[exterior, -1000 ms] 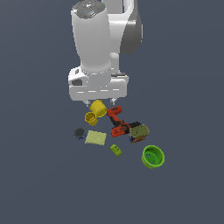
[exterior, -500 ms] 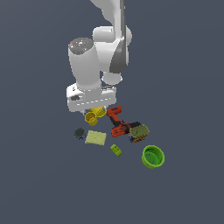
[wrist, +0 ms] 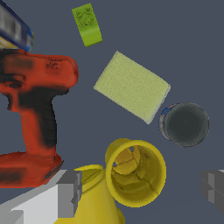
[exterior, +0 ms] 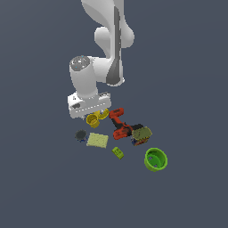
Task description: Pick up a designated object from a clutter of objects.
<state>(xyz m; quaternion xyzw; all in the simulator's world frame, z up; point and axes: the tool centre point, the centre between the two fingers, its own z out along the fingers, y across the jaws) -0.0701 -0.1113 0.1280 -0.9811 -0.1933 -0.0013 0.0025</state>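
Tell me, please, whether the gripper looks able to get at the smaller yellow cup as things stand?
Probably yes. The gripper hangs open just above the smaller yellow cup, a finger to either side. The larger yellow cup touches it by one finger, so that finger has little room.

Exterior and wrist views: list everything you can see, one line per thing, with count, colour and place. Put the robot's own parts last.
Yellow cups: two, yellow, touching each other under the claw; one lies between the fingers, the other beside it near the drill.
Drill: one, red and black, lying toward the exterior view's right of the cups.
Flat pad: one, pale green, just in front of the cups.
Can: one, dark, round, beside the pad on the exterior view's left.
Small block: one, green, in front of the drill.
Box-like item: one, olive and dark, at the drill's far end; details too blurred.
Bowl: one, bright green, farthest toward the exterior view's right.
Arm: one, white and grey, reaching down from above.
Claw: one, grey fingers, open, straddling a cup.
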